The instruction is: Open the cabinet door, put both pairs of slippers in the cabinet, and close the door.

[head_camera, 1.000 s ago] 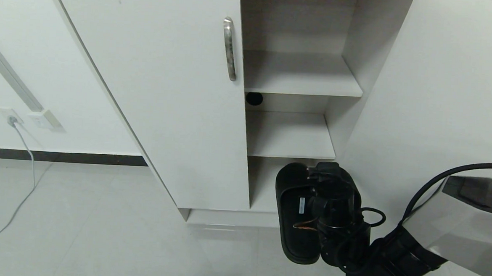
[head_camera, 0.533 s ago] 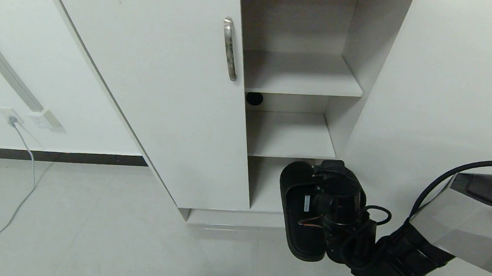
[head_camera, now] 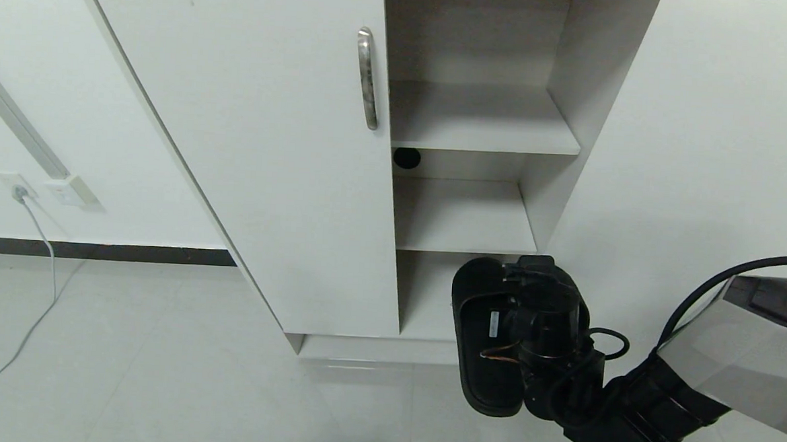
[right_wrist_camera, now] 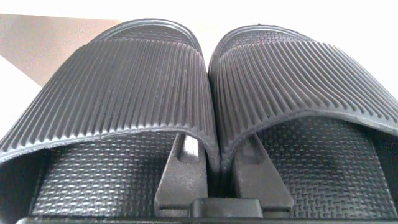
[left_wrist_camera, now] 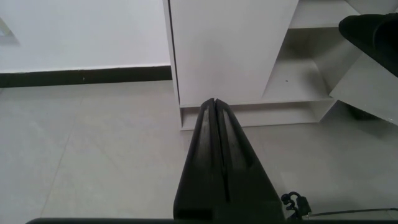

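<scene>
A pair of black slippers [head_camera: 488,340] hangs in front of the cabinet's bottom compartment [head_camera: 423,303], held side by side with toes toward the cabinet. My right gripper [head_camera: 524,282] is shut on them; in the right wrist view its fingers [right_wrist_camera: 183,168] pinch the two inner strap walls of the slippers [right_wrist_camera: 137,81] together. The cabinet's right door [head_camera: 694,142] stands open and its left door [head_camera: 270,140] is closed. My left gripper [left_wrist_camera: 214,104] is shut with nothing in it, low over the floor and pointing at the cabinet's base. The slippers [left_wrist_camera: 373,31] show beyond it.
Two bare white shelves [head_camera: 480,118] [head_camera: 461,218] sit above the bottom compartment. A metal handle [head_camera: 367,78] is on the closed door. A wall socket with a grey cable [head_camera: 21,195] is at the left. Grey tiled floor [head_camera: 156,370] spreads before the cabinet.
My right gripper has shifted slightly to the right with the slippers in it.
</scene>
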